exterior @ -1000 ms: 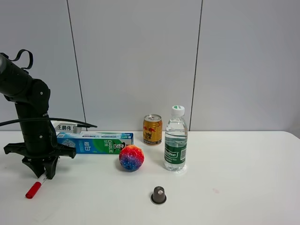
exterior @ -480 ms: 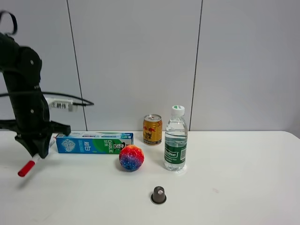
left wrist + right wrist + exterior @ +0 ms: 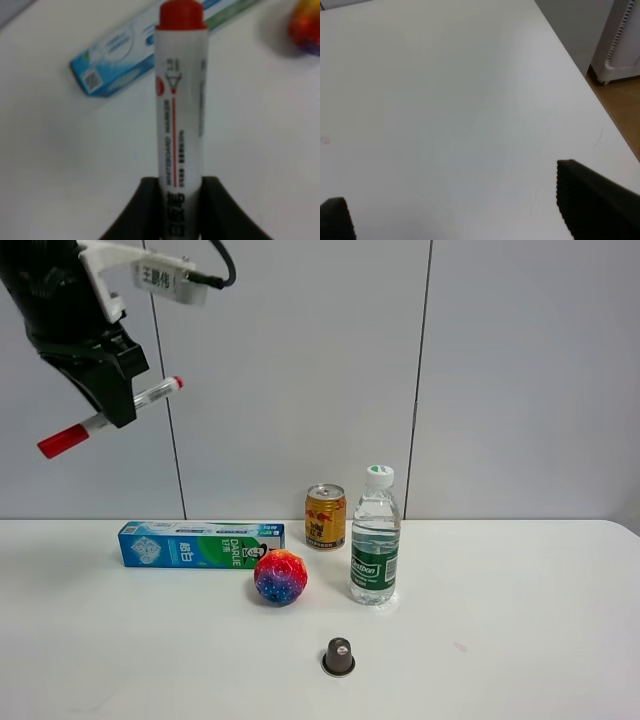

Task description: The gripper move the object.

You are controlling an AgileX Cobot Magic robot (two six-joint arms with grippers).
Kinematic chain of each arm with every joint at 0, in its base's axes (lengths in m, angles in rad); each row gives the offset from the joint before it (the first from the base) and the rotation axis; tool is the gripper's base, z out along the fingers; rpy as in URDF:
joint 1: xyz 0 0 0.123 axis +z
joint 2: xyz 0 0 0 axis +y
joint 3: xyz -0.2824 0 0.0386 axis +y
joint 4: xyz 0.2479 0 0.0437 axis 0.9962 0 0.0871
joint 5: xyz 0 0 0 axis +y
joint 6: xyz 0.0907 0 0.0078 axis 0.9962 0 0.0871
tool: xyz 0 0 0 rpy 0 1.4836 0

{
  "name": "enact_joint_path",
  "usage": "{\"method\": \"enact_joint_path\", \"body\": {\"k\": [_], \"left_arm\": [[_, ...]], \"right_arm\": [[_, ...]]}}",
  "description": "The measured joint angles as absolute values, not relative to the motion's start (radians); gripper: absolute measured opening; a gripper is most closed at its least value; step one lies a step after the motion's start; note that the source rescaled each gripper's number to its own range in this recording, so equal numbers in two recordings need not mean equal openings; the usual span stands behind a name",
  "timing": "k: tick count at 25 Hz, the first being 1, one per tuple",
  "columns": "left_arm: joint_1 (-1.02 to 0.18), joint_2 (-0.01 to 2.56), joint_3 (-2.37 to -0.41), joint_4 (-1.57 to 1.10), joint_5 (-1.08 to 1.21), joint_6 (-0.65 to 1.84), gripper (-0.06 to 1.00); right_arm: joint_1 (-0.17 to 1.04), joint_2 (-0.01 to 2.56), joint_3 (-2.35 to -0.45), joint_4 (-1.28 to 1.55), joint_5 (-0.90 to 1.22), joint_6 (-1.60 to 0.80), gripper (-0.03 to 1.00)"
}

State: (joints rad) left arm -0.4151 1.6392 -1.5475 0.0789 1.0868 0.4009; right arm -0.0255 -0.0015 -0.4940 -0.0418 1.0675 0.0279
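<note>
My left gripper (image 3: 112, 408) is high above the table's left end, shut on the white marker pen (image 3: 150, 394). The pen is tilted, its red cap (image 3: 58, 442) low to the left and its small red tip up to the right. In the left wrist view the pen (image 3: 180, 110) stands between my two black fingers (image 3: 145, 210), red cap (image 3: 181, 15) away from the camera, gripper (image 3: 180, 205) closed around the barrel. My right gripper (image 3: 455, 200) is out of the exterior view; its black fingertips (image 3: 590, 195) stand wide apart over bare white table, holding nothing.
On the white table (image 3: 500, 640) lie a blue-green toothpaste box (image 3: 200, 544), a multicoloured ball (image 3: 280, 577), a gold can (image 3: 325, 516), a water bottle (image 3: 375, 536) and a small dark capsule (image 3: 339, 656). The right wrist view shows the table's edge (image 3: 580, 65) and a floor beyond.
My left gripper has risen with the marker pen from just above the table to high up near the wall, and the pen now tilts flatter.
</note>
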Motion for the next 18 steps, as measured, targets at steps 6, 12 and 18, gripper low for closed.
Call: {"method": "enact_joint_path", "body": {"k": [6,12,18], "left_arm": [[-0.65,1.626,-1.574,0.078,1.093,0.572,0.0],[-0.805,1.783,-1.75,0.068,1.106,0.55,0.0],[-0.898,2.035,-2.052,0.058,1.148,0.545,0.0]], "right_arm": [[-0.026,-0.002,-0.494,-0.042,1.067,0.028,1.0],[-0.026,-0.002,-0.494,-0.042,1.067,0.028,1.0],[-0.026,-0.002,-0.494,-0.042,1.067,0.028,1.0]]}}
